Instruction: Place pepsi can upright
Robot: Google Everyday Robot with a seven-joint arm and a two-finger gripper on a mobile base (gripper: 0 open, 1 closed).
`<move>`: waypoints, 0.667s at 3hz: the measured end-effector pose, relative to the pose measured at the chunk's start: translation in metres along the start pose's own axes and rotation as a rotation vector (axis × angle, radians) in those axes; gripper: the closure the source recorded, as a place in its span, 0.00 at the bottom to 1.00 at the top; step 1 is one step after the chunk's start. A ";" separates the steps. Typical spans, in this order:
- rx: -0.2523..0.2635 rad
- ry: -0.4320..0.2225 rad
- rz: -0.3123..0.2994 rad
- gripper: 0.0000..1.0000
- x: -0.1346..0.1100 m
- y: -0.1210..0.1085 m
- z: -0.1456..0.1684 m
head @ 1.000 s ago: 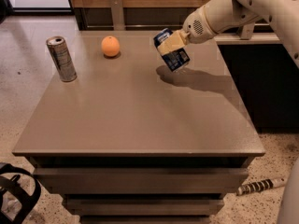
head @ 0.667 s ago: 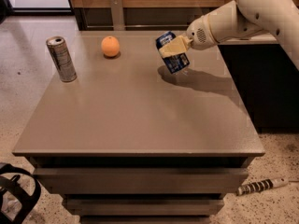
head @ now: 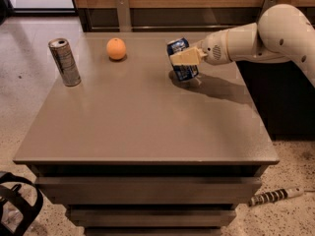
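Note:
The pepsi can (head: 182,60) is dark blue with white markings and a silver top. It stands nearly upright, slightly tilted, on the far middle of the grey table (head: 142,117), its base at or just above the tabletop. My gripper (head: 184,58) reaches in from the right on a white arm and is shut on the can at mid height; one cream finger (head: 188,57) crosses its front.
A taller silver-grey can (head: 64,62) stands upright at the table's far left. An orange (head: 116,48) sits between it and the pepsi can. A wooden wall and metal posts run behind the table. A power strip (head: 275,195) lies on the floor at right.
The gripper has lowered the pepsi can towards the tabletop and turned it from tilted to nearly upright, moving slightly right.

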State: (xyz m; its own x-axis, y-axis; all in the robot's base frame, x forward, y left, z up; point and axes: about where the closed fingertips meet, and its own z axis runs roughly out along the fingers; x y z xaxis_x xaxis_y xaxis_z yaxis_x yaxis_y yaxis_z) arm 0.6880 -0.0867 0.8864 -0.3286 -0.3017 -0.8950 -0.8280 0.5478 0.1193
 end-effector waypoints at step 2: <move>-0.024 -0.134 -0.028 1.00 -0.012 -0.005 -0.018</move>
State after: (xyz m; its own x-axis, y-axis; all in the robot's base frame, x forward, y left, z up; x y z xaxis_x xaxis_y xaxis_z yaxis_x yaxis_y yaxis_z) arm 0.6881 -0.1002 0.9046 -0.2425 -0.2089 -0.9474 -0.8471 0.5216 0.1019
